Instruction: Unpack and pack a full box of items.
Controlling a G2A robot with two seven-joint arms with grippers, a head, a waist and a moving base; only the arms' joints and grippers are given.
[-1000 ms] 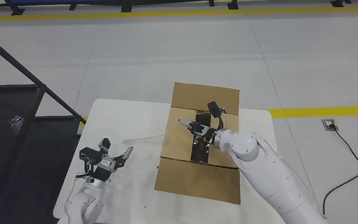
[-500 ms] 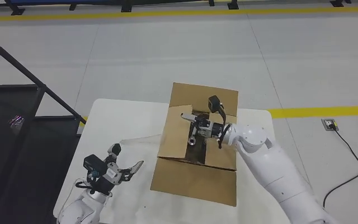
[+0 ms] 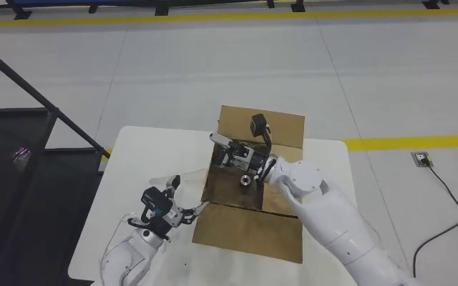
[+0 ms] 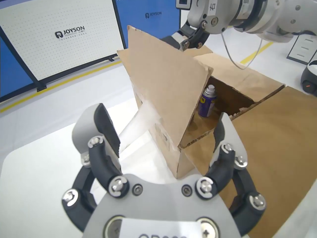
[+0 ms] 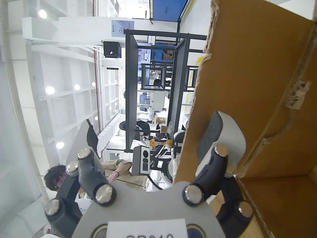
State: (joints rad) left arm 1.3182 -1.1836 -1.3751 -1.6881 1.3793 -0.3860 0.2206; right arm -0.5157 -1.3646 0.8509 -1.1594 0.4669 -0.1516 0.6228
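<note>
- Cardboard box: stands on the white worktop, on its right half, with the top open.
- Near and far flaps: lie folded outward, almost flat.
- Left side flap: stands raised and tilts a little over the opening.
- Blue spray can: stands upright inside the box, close behind the raised flap, with a white cap on top.
- Right pincer: hangs at the upper edge of the raised flap, one finger on the inner side and one above the edge; spread wide, not clamped on the cardboard.
- Left pincer: hovers low over the worktop, just beside the near left corner of the box; fingers wide apart, grips nothing.
</note>
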